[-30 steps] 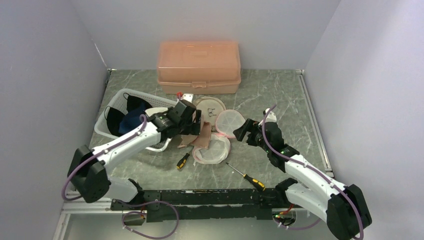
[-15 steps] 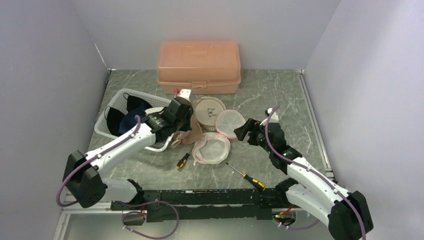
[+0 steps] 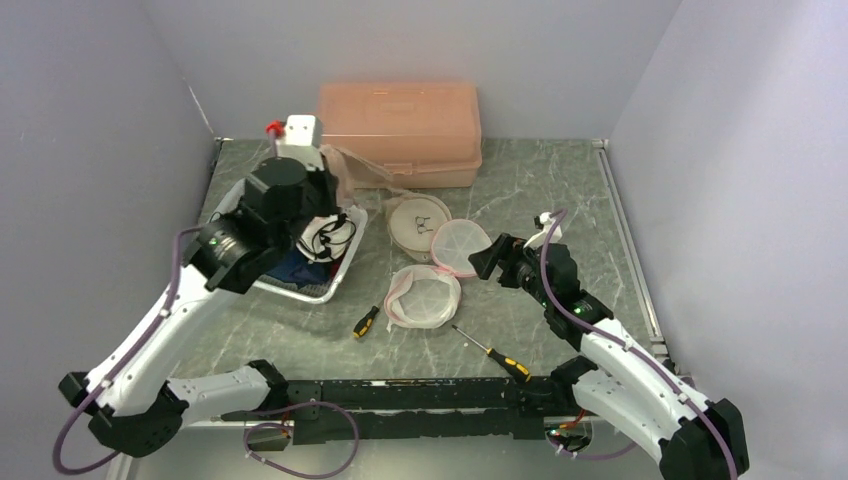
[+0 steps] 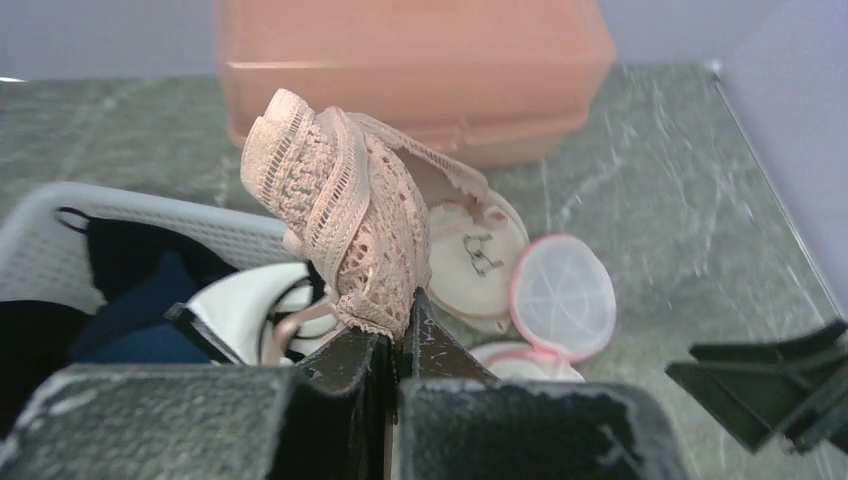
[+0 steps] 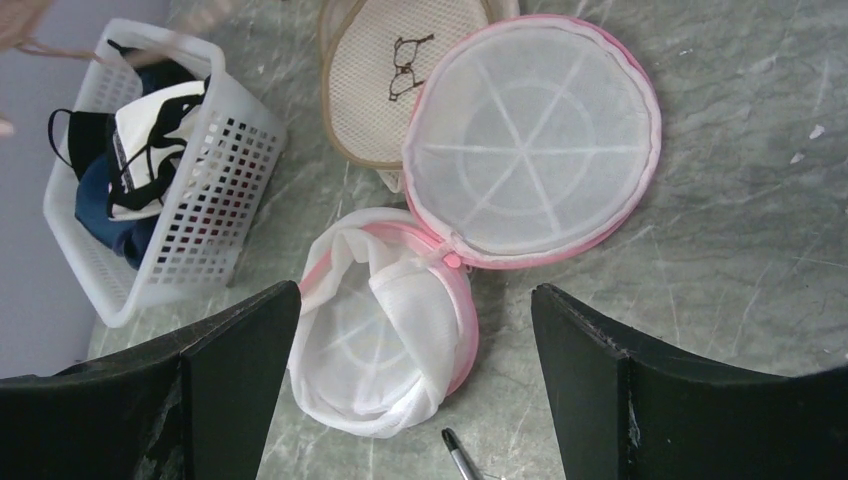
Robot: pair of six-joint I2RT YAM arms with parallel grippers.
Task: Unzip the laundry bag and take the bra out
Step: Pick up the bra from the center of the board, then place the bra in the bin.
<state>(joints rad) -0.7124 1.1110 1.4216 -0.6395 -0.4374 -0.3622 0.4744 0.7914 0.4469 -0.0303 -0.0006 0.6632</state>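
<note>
Both jaws of the left pincer [image 4: 400, 325] are pressed tight together in the left wrist view. They pinch the lower edge of the beige lace bra [image 4: 350, 210], which stands bunched above them, lifted off the desk [image 4: 650, 190]. At 12 o'clock behind it sits an orange lidded box [image 4: 410, 60], and at 9 o'clock a white basket [image 4: 150, 215] holds dark clothes.

From the right wrist view, the right pincer [image 5: 415, 300] hangs with its jaws spread wide and nothing between them, above the laundry bag [image 5: 385, 330]. That bag lies unzipped on the desk, its two pink-rimmed mesh halves folded apart, the flat half toward 1 o'clock. At 11 o'clock from it a beige mesh pouch [image 5: 375, 100] shows a small outline of a bra.

Seen from above, the left arm is raised over the basket, at 10 o'clock from the bag, with the bra up in the air. A thin strap trails from the bra toward 4 o'clock; whether it touches the pouch I cannot tell. The right arm stands at 3 o'clock from the bag, apart from it. A short screwdriver [image 3: 366, 321] lies at 8 o'clock from the bag and a long screwdriver [image 3: 490, 352] at 4 o'clock.
</note>
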